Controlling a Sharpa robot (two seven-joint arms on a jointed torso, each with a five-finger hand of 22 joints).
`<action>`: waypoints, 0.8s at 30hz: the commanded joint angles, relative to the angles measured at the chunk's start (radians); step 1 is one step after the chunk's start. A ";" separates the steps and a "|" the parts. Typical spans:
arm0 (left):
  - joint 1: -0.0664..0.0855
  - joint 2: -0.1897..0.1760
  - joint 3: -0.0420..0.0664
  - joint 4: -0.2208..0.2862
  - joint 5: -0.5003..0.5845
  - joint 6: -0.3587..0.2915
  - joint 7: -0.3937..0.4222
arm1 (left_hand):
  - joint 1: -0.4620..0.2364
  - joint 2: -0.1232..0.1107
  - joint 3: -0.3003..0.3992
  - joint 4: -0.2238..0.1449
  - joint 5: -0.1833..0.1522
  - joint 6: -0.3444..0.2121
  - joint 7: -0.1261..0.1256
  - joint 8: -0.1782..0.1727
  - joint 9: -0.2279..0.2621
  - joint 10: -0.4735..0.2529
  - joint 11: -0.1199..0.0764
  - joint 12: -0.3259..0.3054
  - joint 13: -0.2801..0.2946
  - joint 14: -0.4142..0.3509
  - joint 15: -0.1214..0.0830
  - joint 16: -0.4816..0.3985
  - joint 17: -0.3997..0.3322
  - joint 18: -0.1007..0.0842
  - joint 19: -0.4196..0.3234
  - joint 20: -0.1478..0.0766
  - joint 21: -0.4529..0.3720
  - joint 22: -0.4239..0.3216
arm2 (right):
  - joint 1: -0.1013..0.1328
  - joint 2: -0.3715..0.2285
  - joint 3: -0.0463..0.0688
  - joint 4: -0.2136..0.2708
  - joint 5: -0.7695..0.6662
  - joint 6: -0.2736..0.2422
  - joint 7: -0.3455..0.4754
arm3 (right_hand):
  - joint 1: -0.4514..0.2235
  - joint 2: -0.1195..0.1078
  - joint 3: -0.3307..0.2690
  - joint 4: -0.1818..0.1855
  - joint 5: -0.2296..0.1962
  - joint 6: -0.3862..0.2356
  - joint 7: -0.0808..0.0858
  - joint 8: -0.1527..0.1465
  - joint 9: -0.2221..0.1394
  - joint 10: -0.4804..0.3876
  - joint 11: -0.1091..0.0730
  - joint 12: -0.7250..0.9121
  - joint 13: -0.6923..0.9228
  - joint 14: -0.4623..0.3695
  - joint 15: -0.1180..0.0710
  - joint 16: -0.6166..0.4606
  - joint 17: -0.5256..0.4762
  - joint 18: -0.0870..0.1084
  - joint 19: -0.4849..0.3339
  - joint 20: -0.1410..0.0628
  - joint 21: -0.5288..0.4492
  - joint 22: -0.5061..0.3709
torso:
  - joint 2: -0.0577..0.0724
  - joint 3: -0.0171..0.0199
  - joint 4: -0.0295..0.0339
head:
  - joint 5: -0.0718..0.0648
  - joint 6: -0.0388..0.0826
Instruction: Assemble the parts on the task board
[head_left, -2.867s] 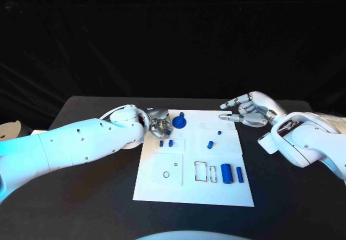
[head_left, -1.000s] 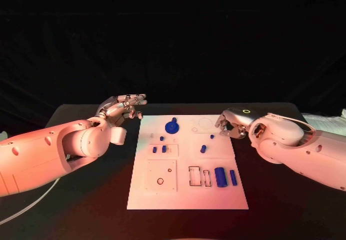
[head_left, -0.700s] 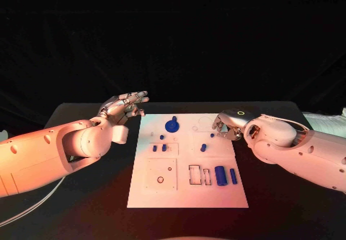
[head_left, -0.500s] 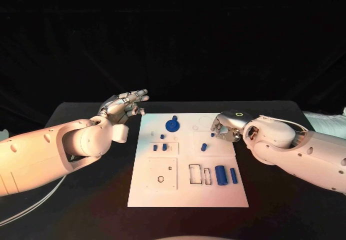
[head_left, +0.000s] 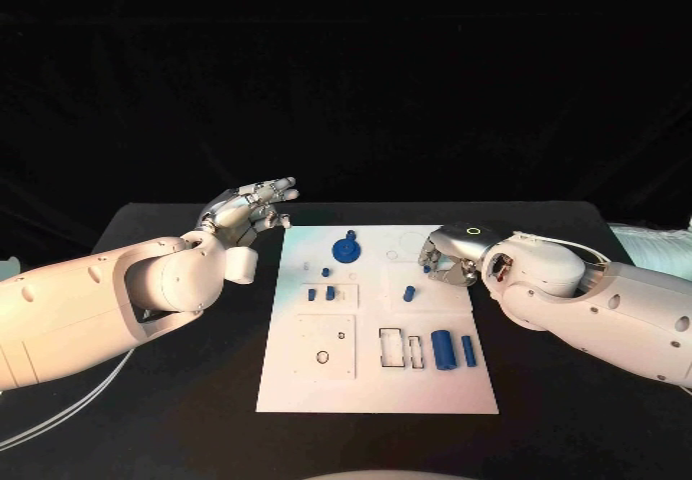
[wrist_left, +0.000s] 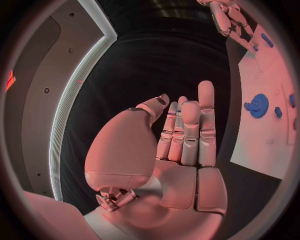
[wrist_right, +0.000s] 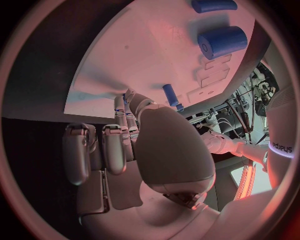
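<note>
— Both hands, state? 
— I read left hand (head_left: 248, 212) raised, fingers spread, holding nothing; right hand (head_left: 450, 258) curled over task board (head_left: 378, 385) far-right edge, grip unclear. Blue parts (head_left: 346, 249) lie on it.

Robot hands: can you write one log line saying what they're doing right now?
left hand: open, raised off the board's far left corner | right hand: over task board right edge, grasp unclear | blue gear: on board

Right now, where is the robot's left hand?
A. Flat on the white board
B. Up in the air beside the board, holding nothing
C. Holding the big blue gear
B: the left hand hangs beside the task board, fingers straight and empty; the blue gear lies on the board.
</note>
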 joint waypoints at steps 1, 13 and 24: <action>0.000 -0.001 0.001 0.004 0.008 0.021 0.009 | 0.001 0.008 -0.002 -0.002 -0.007 -0.009 -0.002 0.004 0.000 -0.007 0.001 0.003 0.001 -0.006 0.002 0.004 -0.001 0.011 0.004 0.002 -0.003 -0.001 | -0.005 0.006 -0.001 -0.003 -0.006 0.028 0.012 | -0.008 -0.002 0.005 0.000 -0.001 0.003 -0.001 -0.005 0.000 -0.002 0.000 -0.003 -0.001 0.076 -0.005 -0.005 0.097 0.009 0.010 -0.006 -0.004 0.066 | 0.001 0.0003 -0.0010 | 0.003 -0.002; 0.000 -0.006 0.001 0.008 0.008 0.021 -0.002 | 0.001 0.010 -0.006 -0.005 -0.008 -0.012 0.000 0.005 -0.001 -0.014 0.002 0.010 0.003 -0.009 0.003 0.005 -0.005 0.011 0.005 0.002 -0.006 -0.003 | -0.011 0.018 -0.001 -0.023 -0.004 0.047 0.011 | -0.026 0.018 0.037 -0.002 -0.002 0.032 -0.004 0.005 0.007 0.027 -0.005 0.006 -0.015 0.076 -0.008 -0.005 0.097 0.009 0.011 -0.008 -0.005 0.065 | 0.000 0.0002 -0.0011 | 0.005 -0.008; 0.001 -0.007 0.001 0.009 0.008 0.017 -0.006 | 0.005 0.012 -0.008 -0.011 -0.007 -0.017 0.001 0.006 -0.001 -0.022 0.003 0.017 0.004 -0.011 0.003 0.006 -0.008 0.011 0.006 0.003 -0.008 -0.005 | -0.013 0.025 -0.001 -0.028 -0.014 0.064 0.009 | -0.025 0.060 0.068 -0.028 -0.008 0.082 -0.015 0.021 0.022 0.086 -0.019 0.015 -0.018 0.077 -0.016 -0.003 0.098 0.009 0.013 -0.015 -0.005 0.067 | 0.000 0.0000 -0.0003 | 0.004 -0.011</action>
